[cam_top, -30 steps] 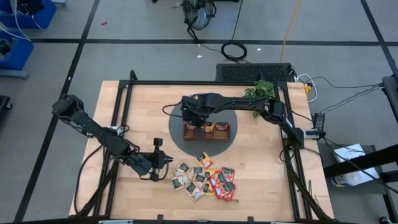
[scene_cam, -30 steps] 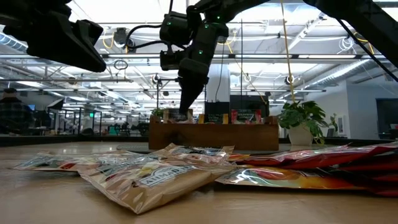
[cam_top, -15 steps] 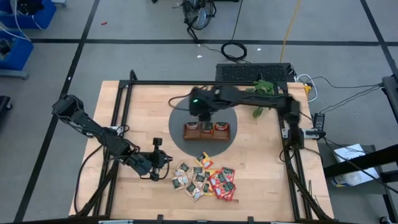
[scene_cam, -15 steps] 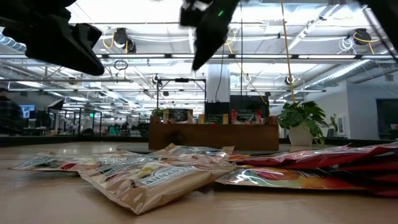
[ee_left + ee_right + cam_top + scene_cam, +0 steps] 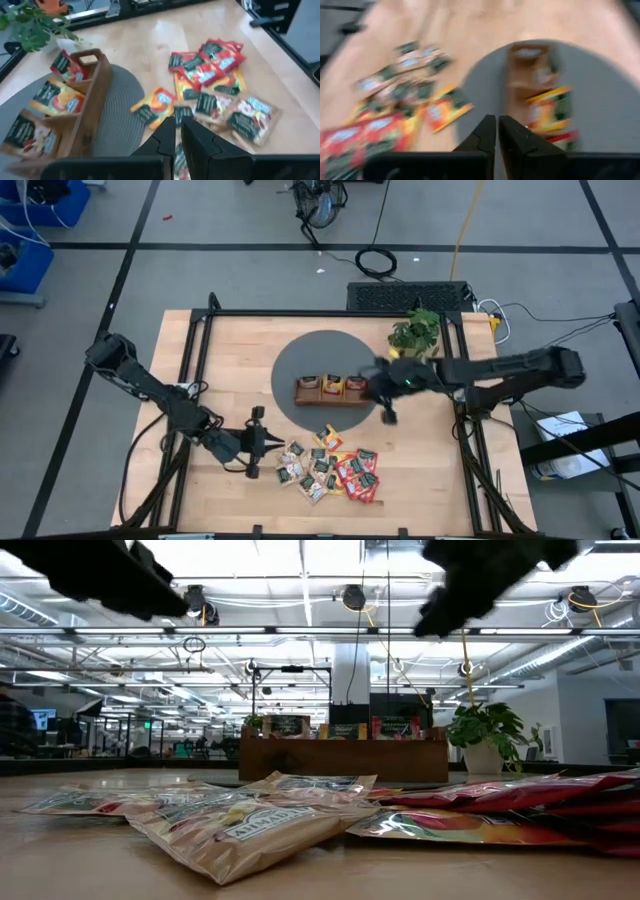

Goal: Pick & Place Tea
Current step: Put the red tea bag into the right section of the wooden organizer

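Note:
Several tea sachets [image 5: 328, 465], tan, orange and red, lie flat in a loose pile on the wooden table near its front edge; the left wrist view shows the pile [image 5: 215, 85] too. Three more sachets [image 5: 332, 384] stand in the brown wooden tray [image 5: 332, 398] on a round grey mat [image 5: 290, 365]. My left gripper [image 5: 271, 445] hovers just left of the pile, shut and holding nothing [image 5: 178, 131]. To the right of the tray, above the table, is my right gripper [image 5: 388, 416], blurred and shut on nothing [image 5: 497, 131].
A green potted plant [image 5: 417, 332] stands at the mat's far right. A black frame [image 5: 200, 350] runs along the table's left, far and right edges. Bare wood lies left of the mat and to the right of the pile.
My right gripper has risen from the tray's left compartment and swung fast toward the table's right edge, ending right of the tray. The left compartment, which it covered before, now shows a sachet. My left gripper has tipped up a little beside the pile.

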`<act>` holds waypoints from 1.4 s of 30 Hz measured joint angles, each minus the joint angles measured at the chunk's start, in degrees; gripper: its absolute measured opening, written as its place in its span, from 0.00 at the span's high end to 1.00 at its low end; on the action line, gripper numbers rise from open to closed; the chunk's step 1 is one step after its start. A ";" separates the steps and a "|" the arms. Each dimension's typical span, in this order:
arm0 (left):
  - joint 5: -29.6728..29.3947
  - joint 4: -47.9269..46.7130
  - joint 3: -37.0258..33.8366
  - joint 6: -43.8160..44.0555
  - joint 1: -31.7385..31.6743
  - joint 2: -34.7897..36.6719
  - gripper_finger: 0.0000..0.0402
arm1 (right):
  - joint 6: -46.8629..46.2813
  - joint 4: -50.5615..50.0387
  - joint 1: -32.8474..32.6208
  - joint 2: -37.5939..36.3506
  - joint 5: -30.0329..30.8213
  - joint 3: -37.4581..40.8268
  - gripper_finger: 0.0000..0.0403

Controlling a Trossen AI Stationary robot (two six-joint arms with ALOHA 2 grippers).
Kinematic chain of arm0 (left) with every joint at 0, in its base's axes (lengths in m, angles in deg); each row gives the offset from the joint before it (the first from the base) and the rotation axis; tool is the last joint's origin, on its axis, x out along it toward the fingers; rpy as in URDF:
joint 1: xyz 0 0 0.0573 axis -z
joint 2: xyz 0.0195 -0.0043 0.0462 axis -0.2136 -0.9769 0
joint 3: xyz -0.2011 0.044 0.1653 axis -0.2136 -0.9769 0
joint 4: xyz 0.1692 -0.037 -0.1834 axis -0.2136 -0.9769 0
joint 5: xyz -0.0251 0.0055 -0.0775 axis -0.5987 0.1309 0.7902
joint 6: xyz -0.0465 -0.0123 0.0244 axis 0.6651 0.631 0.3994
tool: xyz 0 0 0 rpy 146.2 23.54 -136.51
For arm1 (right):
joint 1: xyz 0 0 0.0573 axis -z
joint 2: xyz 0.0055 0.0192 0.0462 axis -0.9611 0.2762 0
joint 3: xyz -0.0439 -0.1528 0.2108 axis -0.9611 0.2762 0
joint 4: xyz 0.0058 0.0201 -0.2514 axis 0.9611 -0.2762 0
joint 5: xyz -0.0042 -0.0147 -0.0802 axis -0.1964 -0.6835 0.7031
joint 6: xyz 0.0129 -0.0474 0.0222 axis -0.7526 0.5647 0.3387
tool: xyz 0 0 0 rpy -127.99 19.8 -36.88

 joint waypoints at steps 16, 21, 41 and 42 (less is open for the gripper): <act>15.27 9.96 12.61 -0.67 -6.66 -20.93 0.91 | 3.50 30.70 -10.58 -6.55 -1.23 23.97 1.00; 17.22 4.31 19.24 -0.44 -7.84 -24.56 0.91 | 1.31 41.44 -13.08 -4.35 -1.24 27.65 1.00; 23.45 -15.62 47.67 -7.42 -7.42 -45.09 0.91 | -21.77 48.13 -25.26 24.30 -1.04 14.11 1.00; 23.47 -16.19 47.83 -7.43 -7.70 -45.09 0.91 | -22.66 47.40 -25.29 24.92 -2.05 13.53 1.00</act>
